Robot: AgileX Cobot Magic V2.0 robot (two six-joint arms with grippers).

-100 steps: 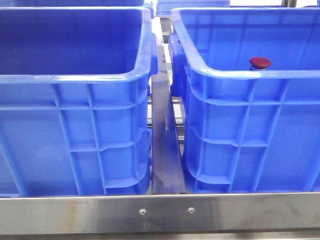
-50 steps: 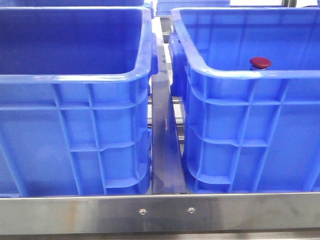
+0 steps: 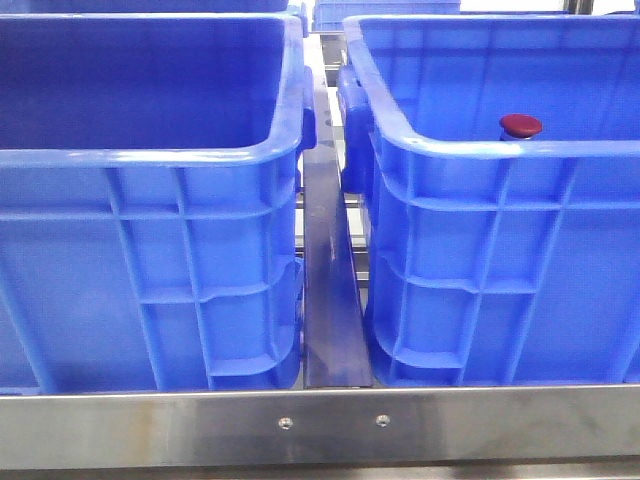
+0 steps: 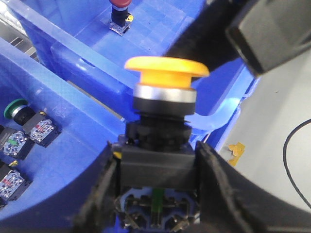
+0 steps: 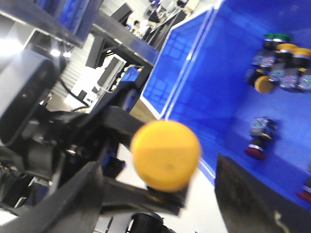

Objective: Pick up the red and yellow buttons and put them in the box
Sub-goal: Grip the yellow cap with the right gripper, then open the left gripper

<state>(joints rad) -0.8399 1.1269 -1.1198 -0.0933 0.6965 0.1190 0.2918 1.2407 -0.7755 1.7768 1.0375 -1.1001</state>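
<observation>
Left gripper (image 4: 154,194) clamped tight on the yellow button's (image 4: 166,73) black base, held up above the blue box (image 4: 73,68) rim, red button (image 3: 520,125) sitting inside the right-hand box (image 3: 500,150), can't tell on right gripper.

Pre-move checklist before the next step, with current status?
1. Left gripper holds the yellow button: ok, the fingers pinch its black base.
2. Button sits straight in the grip: ok, cap up.
3. Right gripper open: ok, fingers wide apart.
4. Red button located: ok, inside the right crate, behind its near rim.
5. Clearance between the arms: cannot tell; dark hardware sits close by the yellow cap.
6. Held button over the drop crate: cannot tell; no arm shows in the front view.
</observation>
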